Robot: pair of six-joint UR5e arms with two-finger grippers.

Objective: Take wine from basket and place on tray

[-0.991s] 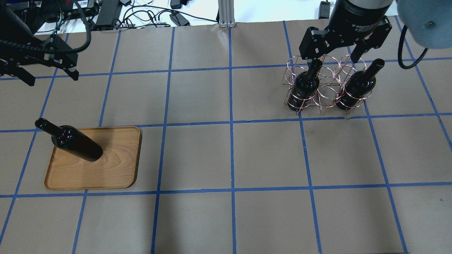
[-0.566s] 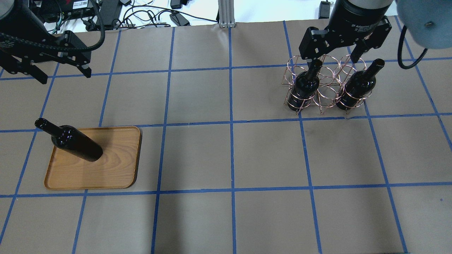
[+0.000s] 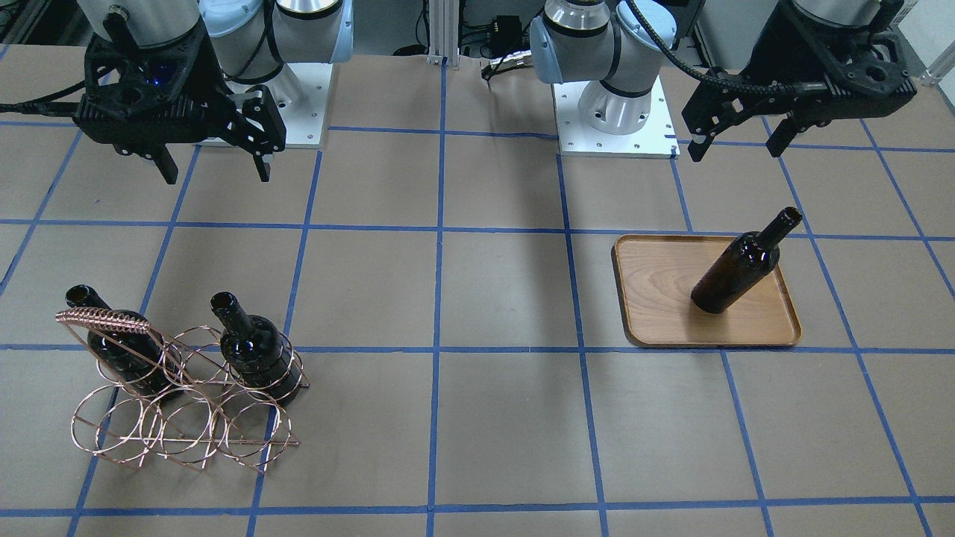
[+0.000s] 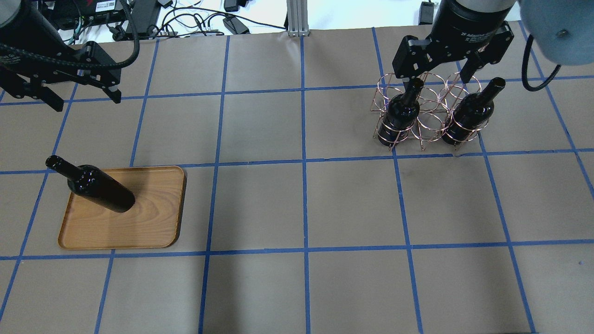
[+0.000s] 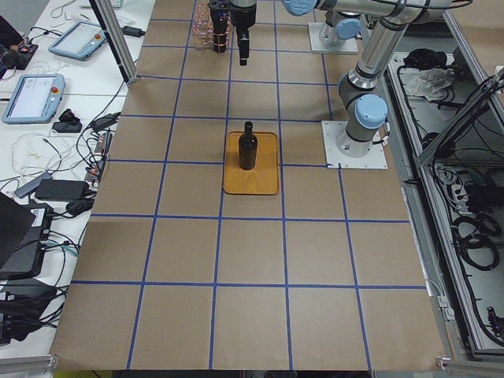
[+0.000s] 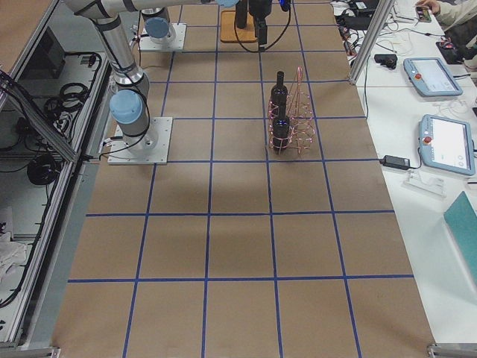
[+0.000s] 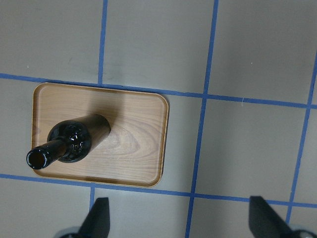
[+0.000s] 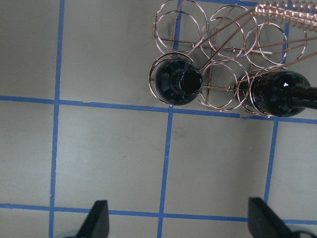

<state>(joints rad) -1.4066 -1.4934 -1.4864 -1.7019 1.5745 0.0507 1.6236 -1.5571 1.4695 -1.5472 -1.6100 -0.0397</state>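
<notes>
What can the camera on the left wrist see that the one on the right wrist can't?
Only the left wrist view shows the wooden tray with one wine bottle standing on it. Only the right wrist view shows the copper wire basket with two bottles in its rings. Both show the brown table, blue tape lines and open fingertips at the bottom: the left gripper in one, the right gripper in the other.

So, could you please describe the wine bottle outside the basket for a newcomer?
On the table, on the robot's left and far from the copper wire basket, lies a wooden tray. A dark glass wine bottle stands upright on it. It alone has wood beneath it and no wire rings around it.
</notes>
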